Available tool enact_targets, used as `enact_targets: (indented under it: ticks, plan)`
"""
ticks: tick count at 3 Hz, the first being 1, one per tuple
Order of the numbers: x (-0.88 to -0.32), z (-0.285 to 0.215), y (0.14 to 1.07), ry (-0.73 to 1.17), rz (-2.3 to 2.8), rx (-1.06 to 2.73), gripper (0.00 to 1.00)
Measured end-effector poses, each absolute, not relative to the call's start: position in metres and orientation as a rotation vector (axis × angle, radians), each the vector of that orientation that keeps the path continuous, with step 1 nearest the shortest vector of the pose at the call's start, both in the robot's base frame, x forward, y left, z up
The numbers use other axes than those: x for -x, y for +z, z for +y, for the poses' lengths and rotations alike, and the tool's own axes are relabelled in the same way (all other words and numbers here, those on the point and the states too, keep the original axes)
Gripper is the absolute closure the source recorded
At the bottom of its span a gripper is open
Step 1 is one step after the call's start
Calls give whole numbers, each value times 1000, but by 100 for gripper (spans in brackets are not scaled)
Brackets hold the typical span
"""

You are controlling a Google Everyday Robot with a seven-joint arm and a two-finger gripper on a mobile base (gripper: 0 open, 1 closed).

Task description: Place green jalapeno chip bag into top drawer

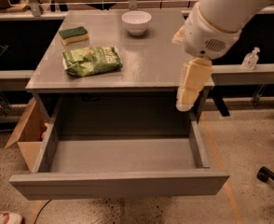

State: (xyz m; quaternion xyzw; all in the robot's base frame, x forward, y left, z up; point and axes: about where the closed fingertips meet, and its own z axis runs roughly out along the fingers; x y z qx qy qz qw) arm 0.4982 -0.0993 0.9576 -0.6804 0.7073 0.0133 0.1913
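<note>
Over grey table [151,55] edge, gripper [185,104]

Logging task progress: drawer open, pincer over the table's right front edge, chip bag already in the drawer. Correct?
Not quite. The camera view shows the chip bag on the table, near the sponge, not in the drawer. The drawer is open, and the pincer hangs at the table's right front edge.

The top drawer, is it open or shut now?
Open: the top drawer is pulled far out, its inside bare. The tool hangs above its right rear corner.
</note>
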Motion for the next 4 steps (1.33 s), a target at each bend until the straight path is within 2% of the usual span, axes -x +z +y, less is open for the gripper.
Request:
enact_targets:
  ticks: [2, 3, 4]
  plan:
    - [-569, 3, 946, 257, 1876, 1802, 0]
    - [-573, 5, 945, 257, 1872, 1799, 0]
    - [-613, 23, 930, 265, 1828, 1761, 0]
